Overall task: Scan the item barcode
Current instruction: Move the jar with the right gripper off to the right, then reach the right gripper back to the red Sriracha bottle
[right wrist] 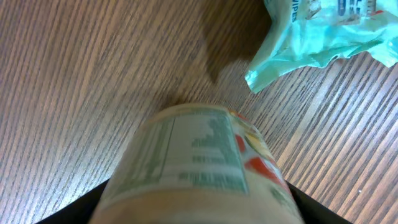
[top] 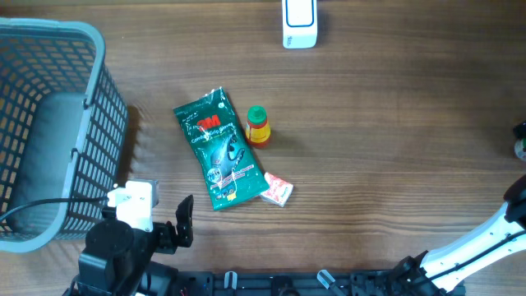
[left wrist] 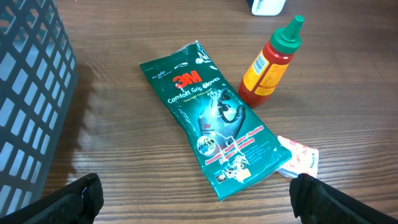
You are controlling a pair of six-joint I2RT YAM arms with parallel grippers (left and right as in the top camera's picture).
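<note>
A round jar point(right wrist: 199, 165) with a pale printed label, blurred, fills the space between the two dark fingers of my right gripper point(right wrist: 199, 208) above the wood table. I cannot make out whether the fingers still press on it. The overhead view shows the right arm point(top: 485, 238), which runs off the right edge. The white scanner point(top: 298, 23) stands at the table's far edge. My left gripper point(left wrist: 196, 202) is open and empty just short of a green 3M packet point(left wrist: 214, 118).
A grey mesh basket point(top: 99, 115) fills the left side. A red sauce bottle point(top: 258, 126) with a green cap stands beside the green packet point(top: 220, 148). A small red-and-white packet point(top: 278, 190) lies at its near corner. A crumpled pale-green wrapper point(right wrist: 323, 37) lies beyond the jar.
</note>
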